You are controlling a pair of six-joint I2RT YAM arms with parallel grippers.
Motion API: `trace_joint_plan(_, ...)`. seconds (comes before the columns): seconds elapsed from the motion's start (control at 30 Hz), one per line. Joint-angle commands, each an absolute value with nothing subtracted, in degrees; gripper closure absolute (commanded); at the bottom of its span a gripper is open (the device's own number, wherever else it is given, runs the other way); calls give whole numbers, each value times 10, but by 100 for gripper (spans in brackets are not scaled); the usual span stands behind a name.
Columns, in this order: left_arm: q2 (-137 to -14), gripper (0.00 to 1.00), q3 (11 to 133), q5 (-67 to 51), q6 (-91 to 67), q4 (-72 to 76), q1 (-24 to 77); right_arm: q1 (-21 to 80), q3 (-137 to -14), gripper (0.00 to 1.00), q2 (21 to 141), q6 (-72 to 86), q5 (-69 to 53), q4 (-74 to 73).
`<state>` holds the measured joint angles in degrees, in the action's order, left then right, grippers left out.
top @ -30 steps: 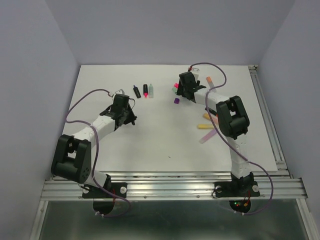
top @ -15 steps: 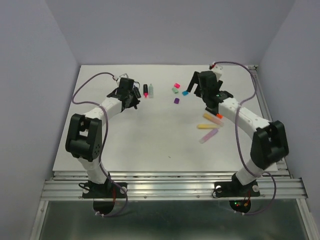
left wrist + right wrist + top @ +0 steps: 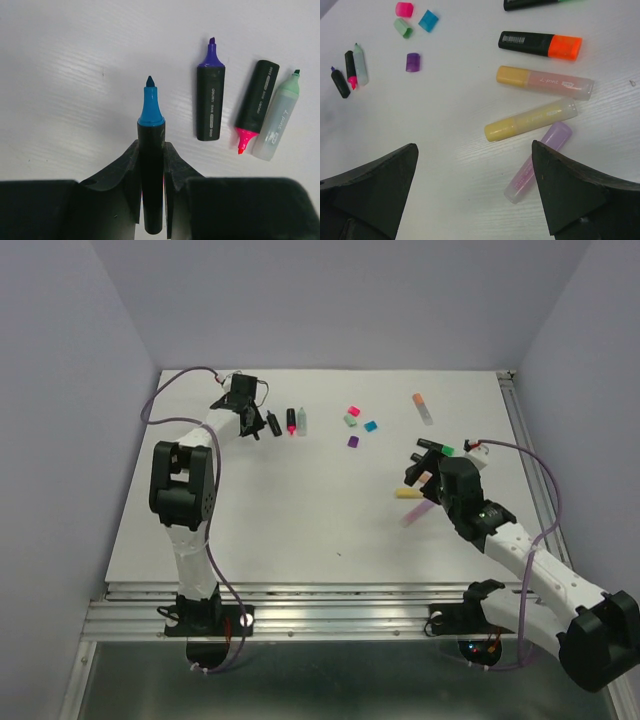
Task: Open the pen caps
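Done, by our count: pink cap [image 3: 404,9], green cap [image 3: 403,27], blue cap [image 3: 428,20] and purple cap [image 3: 412,62] loose at far centre; three bare pens [image 3: 256,102] at far left; a blue-tipped pen [image 3: 150,130] pinched in our left gripper [image 3: 151,155] beside them. Outstanding: orange-capped pen [image 3: 540,44], two yellow pens [image 3: 530,119] and lilac pen [image 3: 537,161], unopened, near our right gripper [image 3: 475,150], spread wide and empty. Table [image 3: 300,510] white, walls [image 3: 330,300] pale lilac-grey, metal rail [image 3: 340,605] along near edge.

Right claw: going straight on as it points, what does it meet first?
Probably the bare table; the open right claw tilts down at it. Nearest thing near that line: the pale yellow pen, slightly right of centre. Depth unclear.
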<state>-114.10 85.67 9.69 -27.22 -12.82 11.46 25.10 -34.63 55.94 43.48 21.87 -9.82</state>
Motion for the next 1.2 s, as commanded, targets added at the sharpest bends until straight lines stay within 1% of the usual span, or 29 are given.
trace_joint_plan(0.0,-1171,99,921,100,-254,-145,106,250,-330,0,543,456,206,-82)
trace_joint_plan(0.1,-1193,99,939,87,-251,-147,104,250,-324,0,539,455,210,-87)
trace_joint_plan(0.23,-1243,98,993,88,-250,-175,103,251,-317,0,530,448,211,-83)
trace_joint_plan(0.27,-1249,96,999,82,-250,-179,103,251,-316,0,529,448,209,-83)
trace_joint_plan(0.3,-1253,92,1003,80,-250,-182,103,251,-316,0,528,447,209,-82)
trace_joint_plan(0.33,-1261,89,1009,78,-250,-184,102,251,-314,0,529,446,208,-82)
trace_joint_plan(0.37,-1263,89,1012,78,-250,-185,102,250,-315,0,530,447,207,-83)
trace_joint_plan(0.4,-1266,83,1015,82,-252,-190,103,251,-315,0,529,447,208,-84)
trace_joint_plan(0.43,-1269,79,1020,87,-255,-197,102,251,-316,0,529,449,208,-86)
trace_joint_plan(0.47,-1270,71,1024,89,-255,-208,103,251,-316,0,531,450,211,-91)
trace_joint_plan(0.5,-1272,66,1026,88,-255,-212,103,251,-319,0,530,453,214,-96)
trace_joint_plan(0.6,-1265,52,1023,76,-254,-214,103,251,-321,0,530,464,220,-105)
trace_joint_plan(0.63,-1257,43,1019,72,-256,-214,103,251,-323,0,532,466,221,-108)
trace_joint_plan(0.67,-1251,36,1015,69,-255,-212,103,251,-323,0,531,467,224,-110)
trace_joint_plan(0.7,-1238,24,1006,67,-255,-209,103,251,-324,0,533,468,227,-119)
trace_joint_plan(0.73,-1230,17,999,66,-255,-209,103,251,-326,0,533,469,229,-123)
trace_joint_plan(0.77,-1221,12,991,66,-255,-207,102,251,-330,0,533,473,233,-128)
trace_joint_plan(0.8,-1209,4,984,64,-255,-200,103,251,-330,0,534,474,238,-137)
trace_joint_plan(0.9,-1149,1,933,55,-263,-179,103,251,-336,0,536,480,250,-156)
trace_joint_plan(1.0,-1056,1,849,39,-277,-143,106,251,-348,0,540,493,266,-187)
trace_joint_plan(1.03,-998,1,795,40,-280,-133,110,251,-351,0,541,499,271,-197)
trace_joint_plan(1.07,-966,1,766,41,-286,-125,116,251,-355,0,544,503,272,-206)
trace_joint_plan(1.1,-897,1,702,57,-295,-107,131,251,-360,0,548,504,279,-221)
trace_joint_plan(1.17,-824,1,635,74,-304,-89,152,250,-370,0,552,513,287,-243)
